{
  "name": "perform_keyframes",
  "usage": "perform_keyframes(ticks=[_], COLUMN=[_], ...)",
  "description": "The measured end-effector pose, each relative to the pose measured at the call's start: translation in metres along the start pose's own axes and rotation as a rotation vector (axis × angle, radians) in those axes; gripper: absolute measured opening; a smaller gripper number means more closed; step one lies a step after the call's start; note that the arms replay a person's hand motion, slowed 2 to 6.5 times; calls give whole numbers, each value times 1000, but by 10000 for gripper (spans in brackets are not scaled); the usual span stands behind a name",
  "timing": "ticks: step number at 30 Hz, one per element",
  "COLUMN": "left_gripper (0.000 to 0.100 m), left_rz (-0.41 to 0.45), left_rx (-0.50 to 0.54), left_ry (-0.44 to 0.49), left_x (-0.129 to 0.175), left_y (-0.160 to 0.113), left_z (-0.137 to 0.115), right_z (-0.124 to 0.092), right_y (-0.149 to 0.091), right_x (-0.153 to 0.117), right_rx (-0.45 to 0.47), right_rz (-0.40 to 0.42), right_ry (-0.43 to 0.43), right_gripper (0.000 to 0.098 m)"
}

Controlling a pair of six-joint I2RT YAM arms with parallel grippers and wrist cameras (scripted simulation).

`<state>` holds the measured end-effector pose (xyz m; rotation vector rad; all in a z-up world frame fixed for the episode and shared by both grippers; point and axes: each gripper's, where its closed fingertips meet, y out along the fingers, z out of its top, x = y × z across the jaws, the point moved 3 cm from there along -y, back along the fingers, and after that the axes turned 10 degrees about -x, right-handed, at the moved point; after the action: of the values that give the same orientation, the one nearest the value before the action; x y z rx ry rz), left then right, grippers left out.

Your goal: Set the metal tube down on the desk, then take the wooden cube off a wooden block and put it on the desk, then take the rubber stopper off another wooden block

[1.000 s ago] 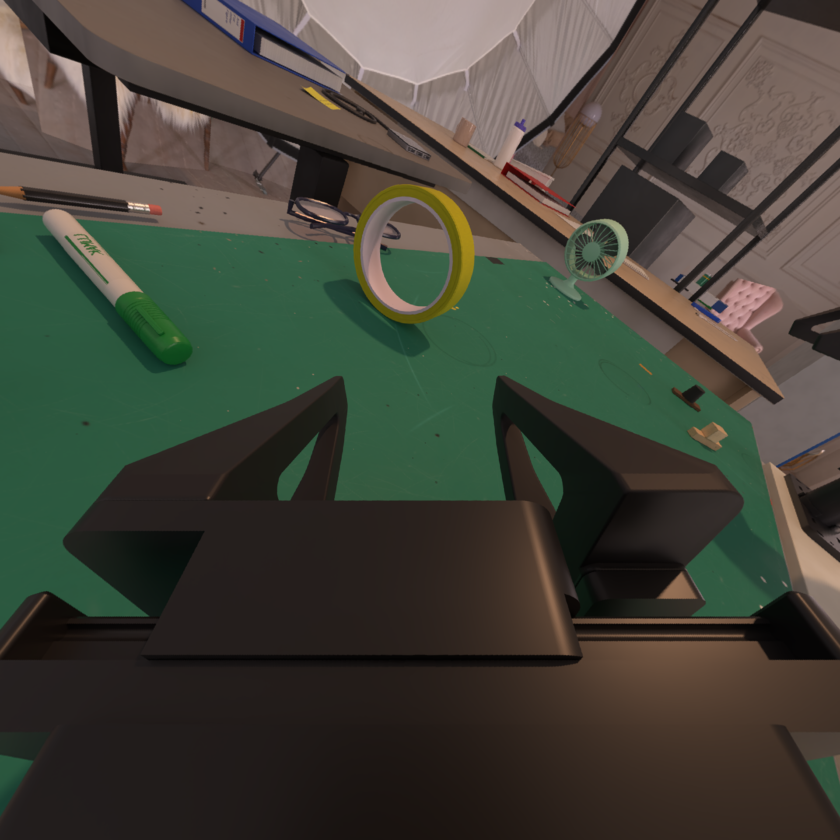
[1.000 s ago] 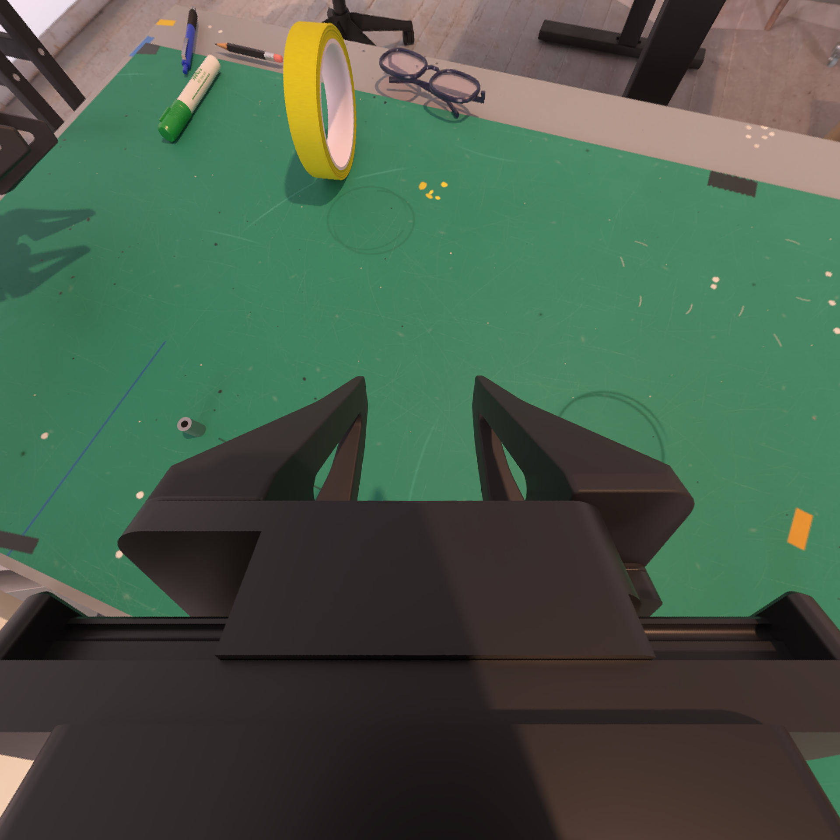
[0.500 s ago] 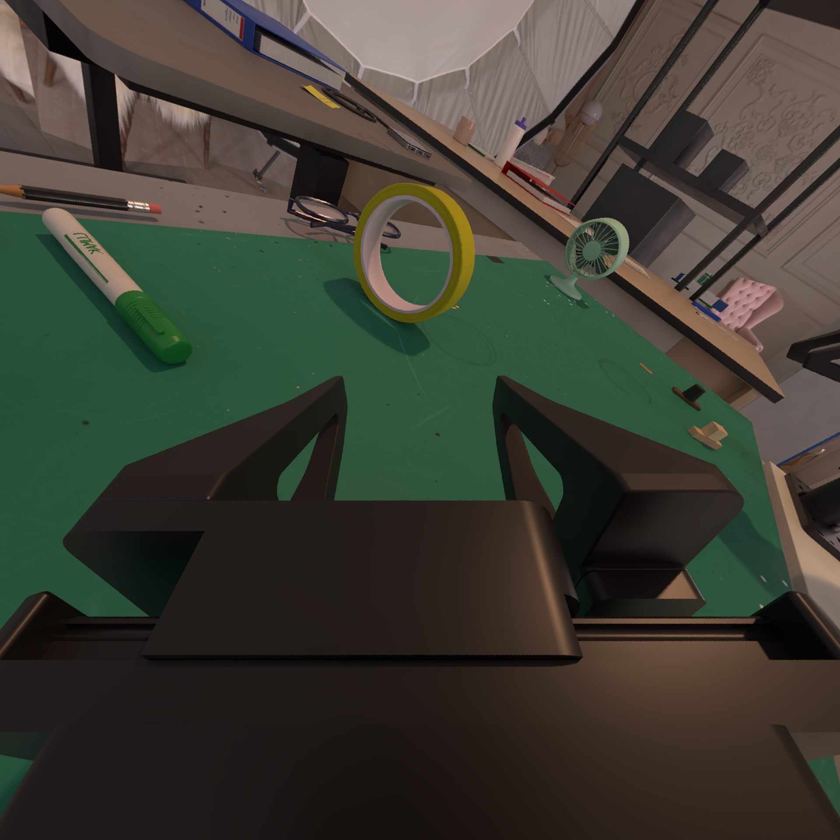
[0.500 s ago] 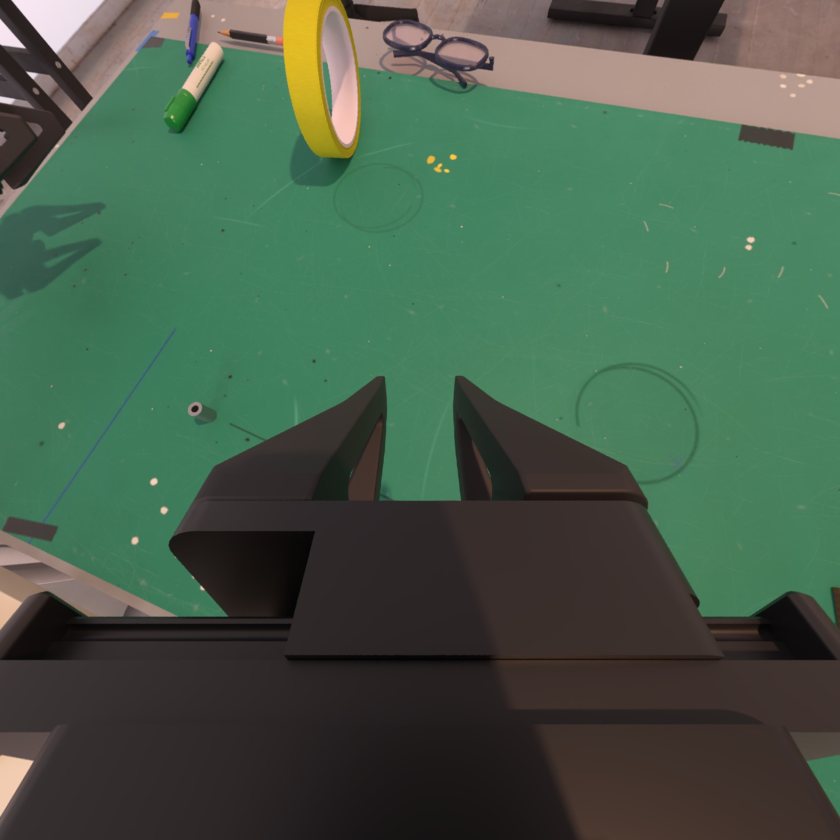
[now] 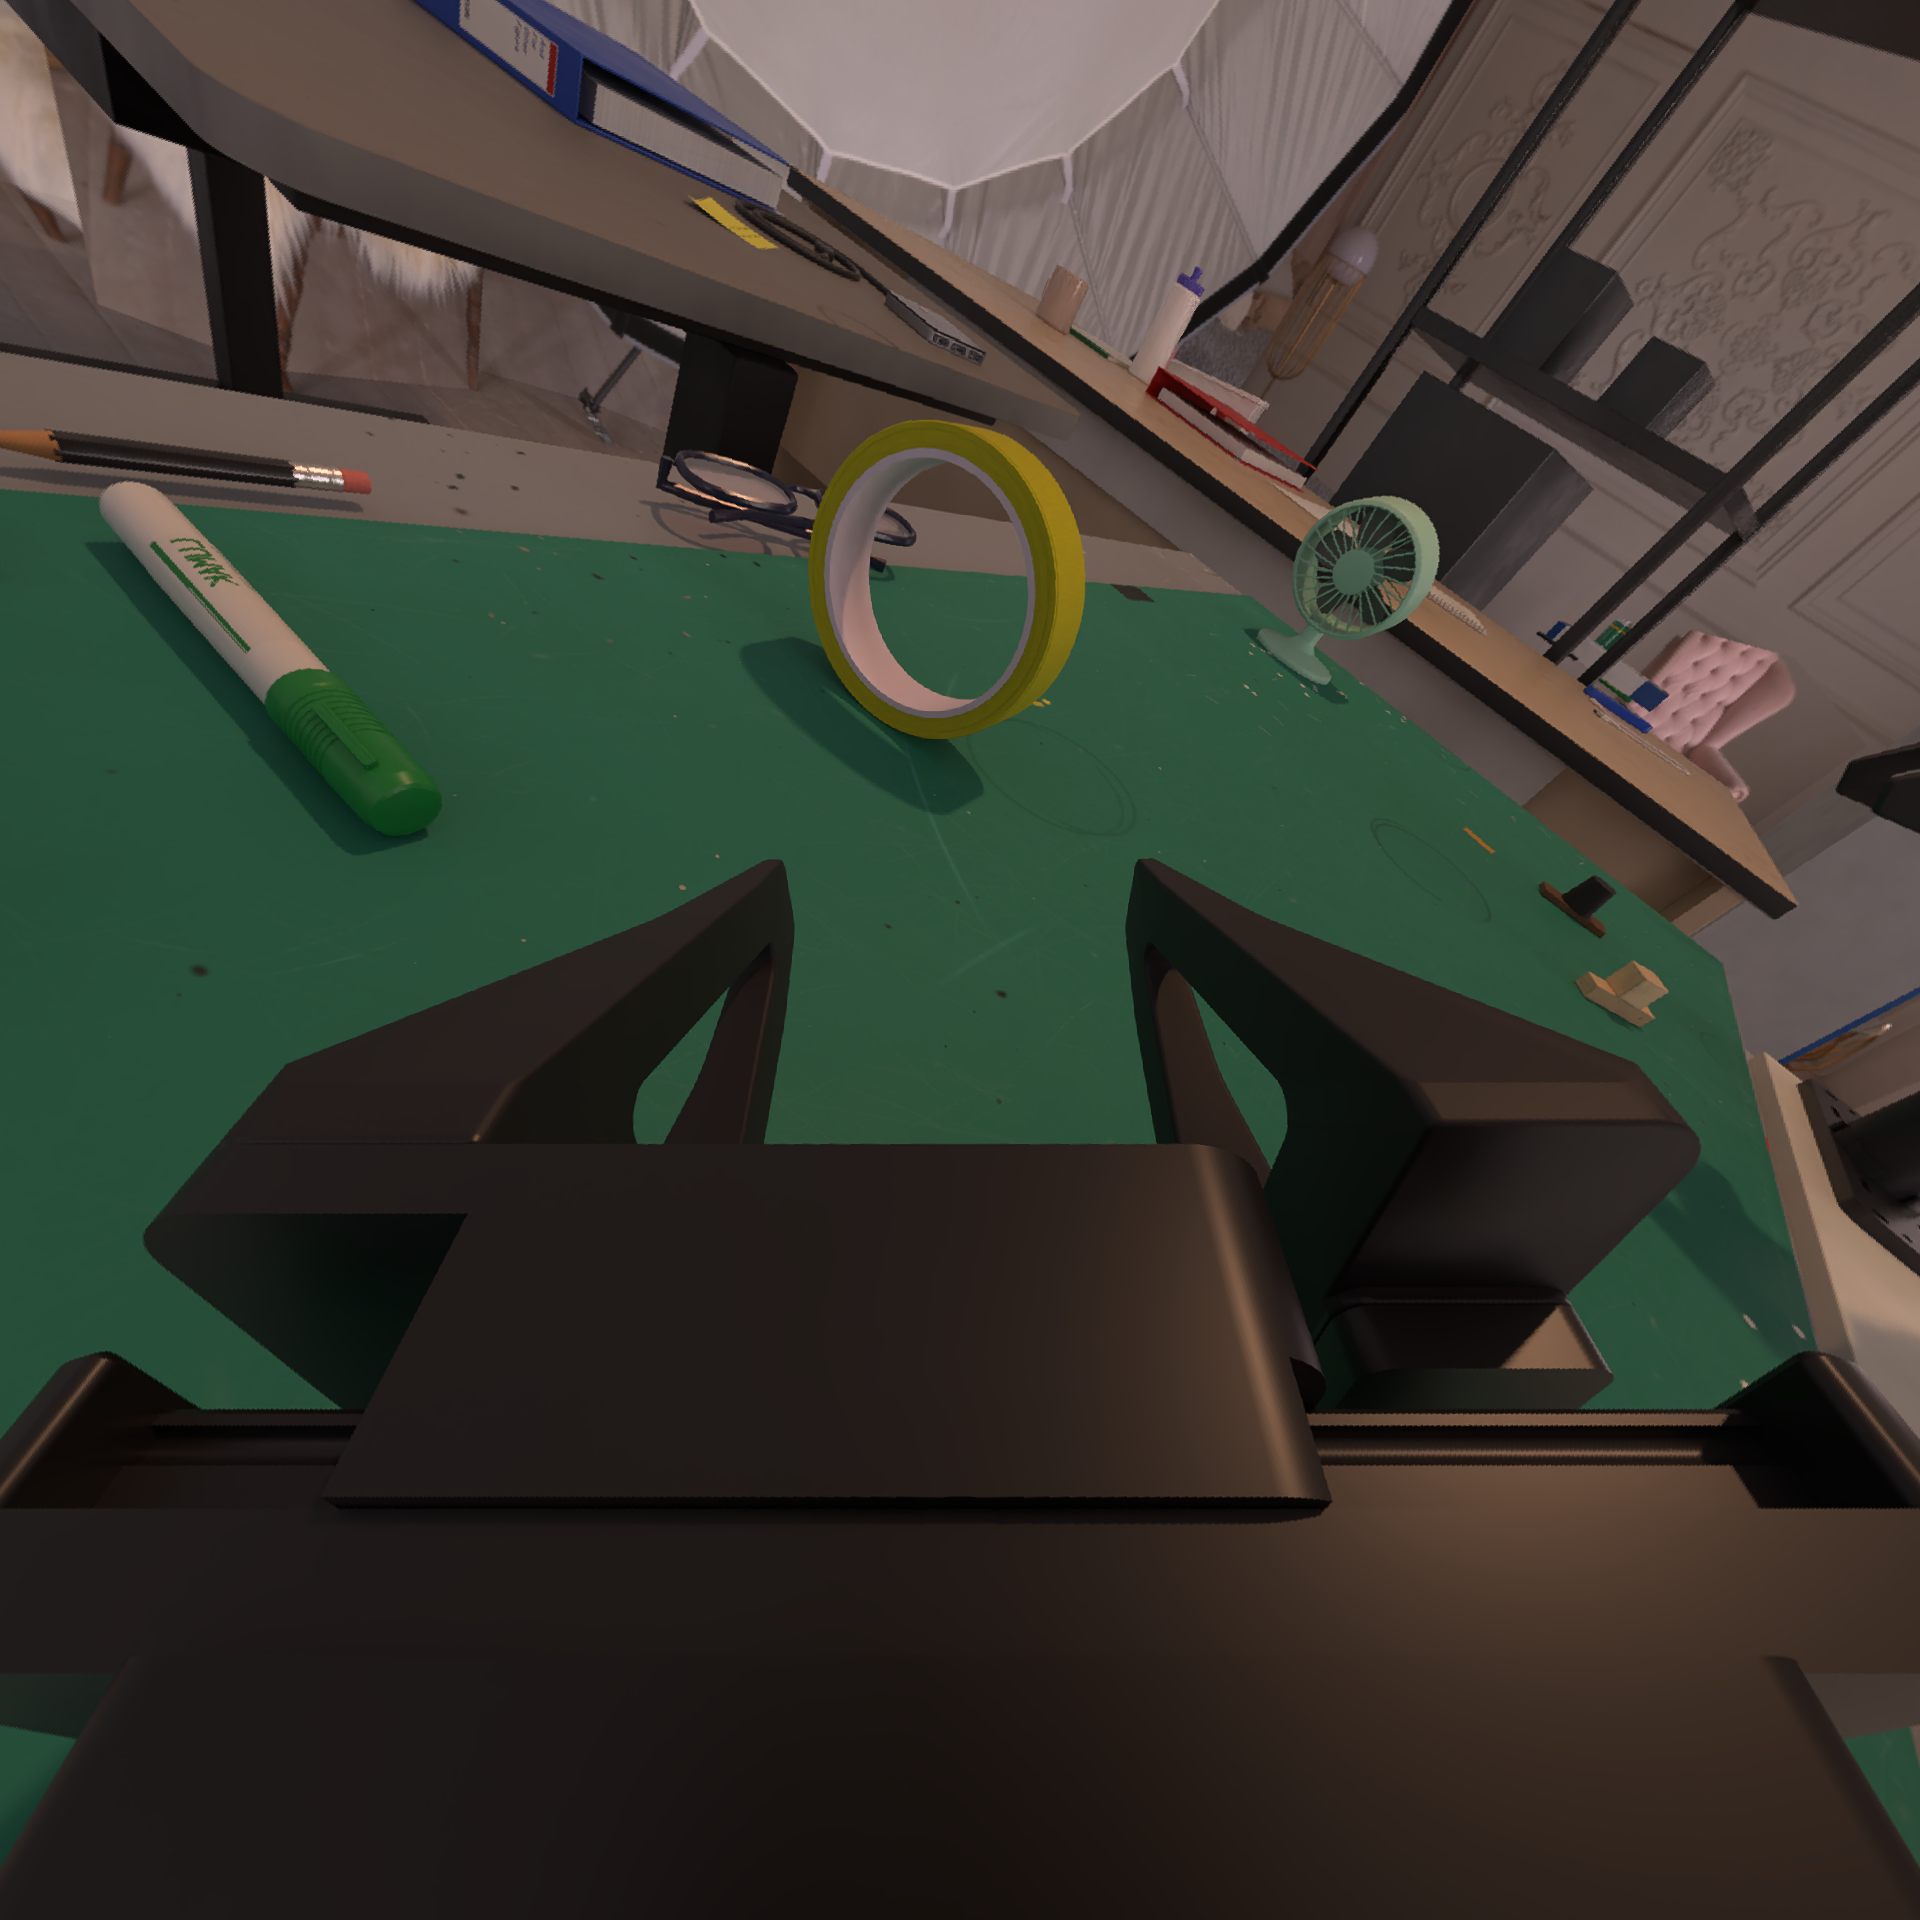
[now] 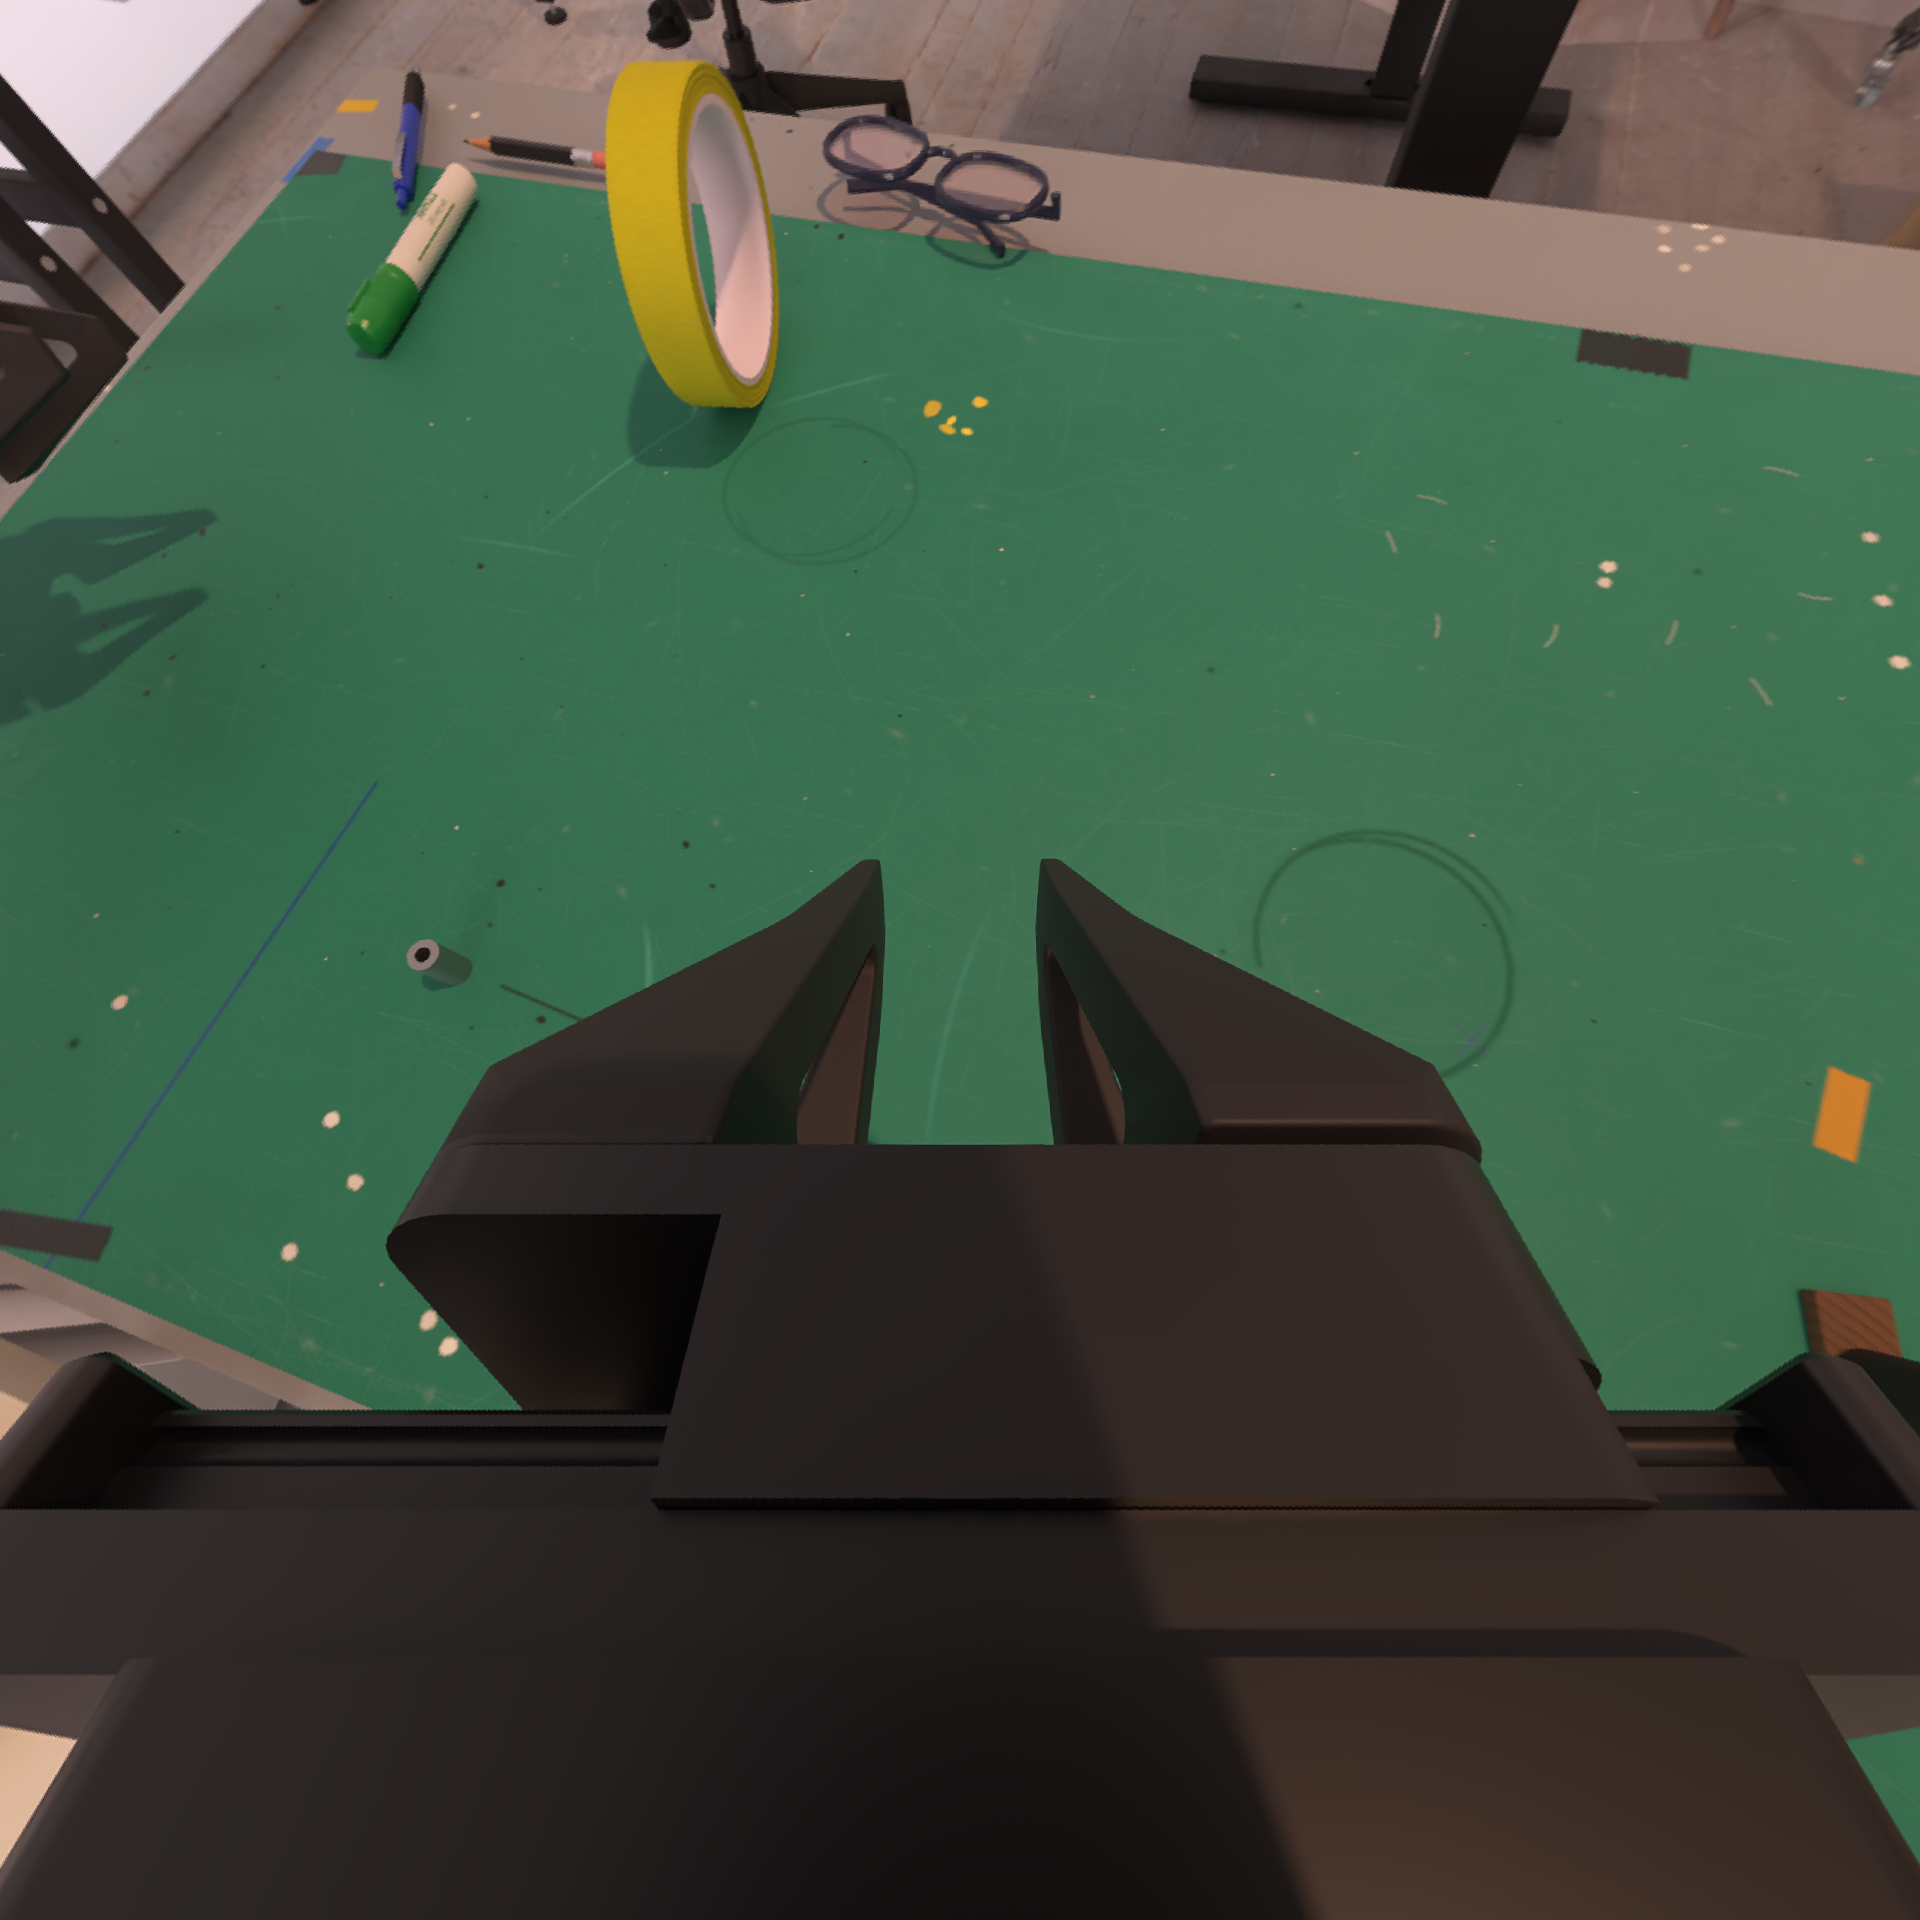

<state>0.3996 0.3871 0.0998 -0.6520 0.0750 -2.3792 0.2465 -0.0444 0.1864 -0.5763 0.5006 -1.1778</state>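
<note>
In the left wrist view, we are looking past the left tool (image 5: 958, 883), its fingers standing wide apart with nothing between them, over a scratched green mat (image 5: 623, 883) covering the table. A green-capped marker (image 5: 272, 657) bearing handwriting-style lettering is lying far left, a yellow tape roll (image 5: 948, 578) is standing on edge ahead, and a small mint fan (image 5: 1349, 578) is sitting far right. At the right edge, the rubber stopper (image 5: 1587, 891) and the wooden cube (image 5: 1631, 982) are each resting on a wooden block. Desks, shelving and a pink chair are filling the room behind.

In the right wrist view, the right tool (image 6: 960, 883) is hanging empty, fingers narrowly parted. The metal tube (image 6: 436, 959) is standing upright on the mat, near left. Glasses (image 6: 940, 182) are lying on the far bare edge.
</note>
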Motion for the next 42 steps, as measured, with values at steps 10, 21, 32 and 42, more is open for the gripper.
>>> perform_keyframes(ticks=[10, 21, 32, 42], left_gripper=[548, 548, 548, 548], left_rz=[2, 9, 24, 41], left_rx=[0, -7, -15, -14], left_ry=[-1, -4, -2, 6], left_x=[0, -1, -2, -3], left_y=[0, 1, 2, 2], left_z=[0, -1, -1, 0], right_z=[2, -1, -11, -24], right_y=[-27, -72, -98, -98], right_x=[28, 66, 83, 90], right_rx=[26, 62, 73, 33], right_rz=[-99, -245, -305, -295], right_ry=[22, 57, 79, 72], right_gripper=[385, 430, 430, 429])
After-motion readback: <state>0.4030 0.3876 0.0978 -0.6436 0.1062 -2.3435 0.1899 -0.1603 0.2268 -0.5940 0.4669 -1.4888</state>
